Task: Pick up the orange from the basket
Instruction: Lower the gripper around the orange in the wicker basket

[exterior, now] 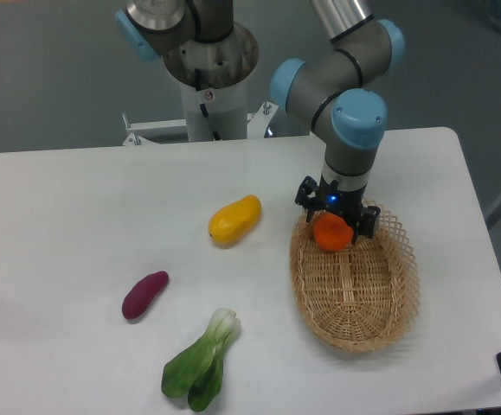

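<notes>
The light tan wicker basket (358, 298) lies on the right part of the white table. The small round orange (330, 233) is at the basket's far end, directly under my gripper (333, 226). The gripper points straight down and its black fingers sit on either side of the orange, open around it. The upper part of the orange is hidden by the gripper body. I cannot tell whether the orange still rests on the basket floor or hangs just above it.
An elongated yellow mango-like fruit (234, 219) lies left of the basket. A purple sweet potato (144, 294) and a green bok choy (201, 361) lie toward the front left. The robot base (208, 82) stands at the table's far edge.
</notes>
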`<state>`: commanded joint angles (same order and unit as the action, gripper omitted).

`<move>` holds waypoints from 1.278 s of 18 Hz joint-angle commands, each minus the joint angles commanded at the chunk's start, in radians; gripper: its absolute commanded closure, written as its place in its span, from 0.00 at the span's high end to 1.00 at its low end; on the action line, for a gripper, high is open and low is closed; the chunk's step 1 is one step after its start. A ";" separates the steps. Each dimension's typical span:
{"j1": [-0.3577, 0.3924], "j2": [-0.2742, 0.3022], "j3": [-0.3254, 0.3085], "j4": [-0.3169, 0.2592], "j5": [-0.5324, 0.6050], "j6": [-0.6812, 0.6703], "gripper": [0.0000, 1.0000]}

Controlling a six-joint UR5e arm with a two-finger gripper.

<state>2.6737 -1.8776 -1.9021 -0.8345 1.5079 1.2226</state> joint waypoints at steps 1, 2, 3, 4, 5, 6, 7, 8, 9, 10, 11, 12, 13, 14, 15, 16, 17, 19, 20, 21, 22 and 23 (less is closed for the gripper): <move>0.000 -0.002 -0.003 0.003 0.000 0.000 1.00; 0.000 -0.003 -0.006 0.005 0.000 0.002 1.00; 0.000 -0.009 -0.011 0.005 0.000 0.002 1.00; 0.000 -0.012 -0.009 0.006 0.000 0.002 1.00; 0.000 -0.024 -0.006 0.018 0.000 0.002 1.00; 0.003 -0.032 -0.012 0.038 -0.002 0.002 1.00; 0.006 -0.029 -0.012 0.044 0.000 0.000 1.00; 0.003 -0.034 -0.014 0.048 0.000 0.000 1.00; 0.003 -0.037 -0.020 0.054 0.002 0.002 1.00; 0.006 -0.035 -0.032 0.060 0.000 0.005 1.00; 0.008 -0.035 -0.034 0.061 0.000 0.006 1.00; 0.008 -0.035 -0.034 0.061 0.000 0.006 1.00; 0.008 -0.035 -0.034 0.061 0.000 0.006 1.00; 0.008 -0.035 -0.035 0.061 0.002 0.006 1.00; 0.008 -0.034 -0.037 0.061 0.000 0.006 1.00; 0.008 -0.034 -0.037 0.061 0.000 0.005 1.00; 0.008 -0.034 -0.037 0.061 0.000 0.006 1.00; 0.008 -0.034 -0.034 0.074 0.000 0.009 0.95; 0.008 -0.035 -0.034 0.077 0.000 0.011 0.85; 0.008 -0.035 -0.034 0.077 0.000 0.012 0.76; 0.008 -0.035 -0.029 0.080 0.000 0.014 0.67; 0.008 -0.035 -0.029 0.080 0.002 0.015 0.66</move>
<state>2.6814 -1.9129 -1.9313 -0.7547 1.5094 1.2379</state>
